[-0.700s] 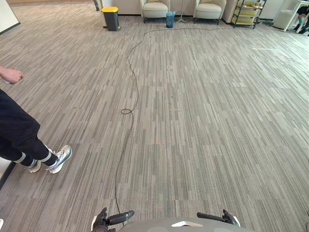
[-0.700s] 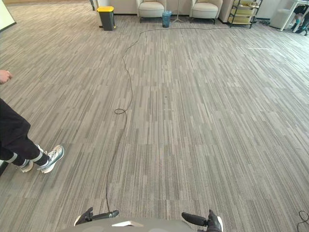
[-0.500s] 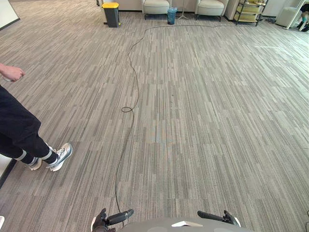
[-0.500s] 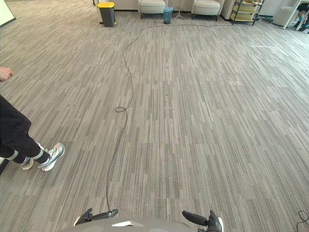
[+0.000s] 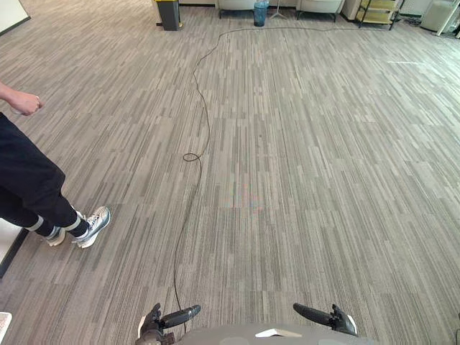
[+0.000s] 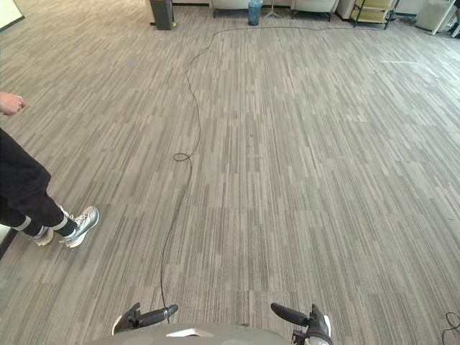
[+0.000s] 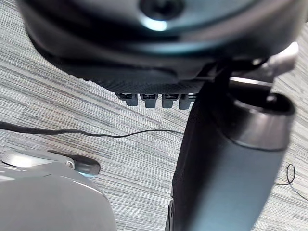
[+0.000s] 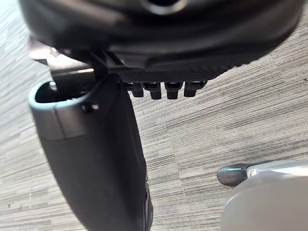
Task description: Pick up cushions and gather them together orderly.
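Left hand [image 5: 176, 316] and right hand [image 5: 320, 315] low by the body, fingers loose and apart, holding nothing. Where the cushions lie, cannot tell. Carpet [image 5: 302, 165] ahead, person [image 5: 29, 180] at left. Cushions likely light and squashy: grip both sides. Far off, dark bin [image 5: 169, 13] and blue bin [image 5: 260, 13]; contents hidden.

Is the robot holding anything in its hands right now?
No, nothing. The left hand and the right hand both hang open and empty.

left hand [image 5: 161, 323], right hand [image 5: 332, 319] low, relaxed
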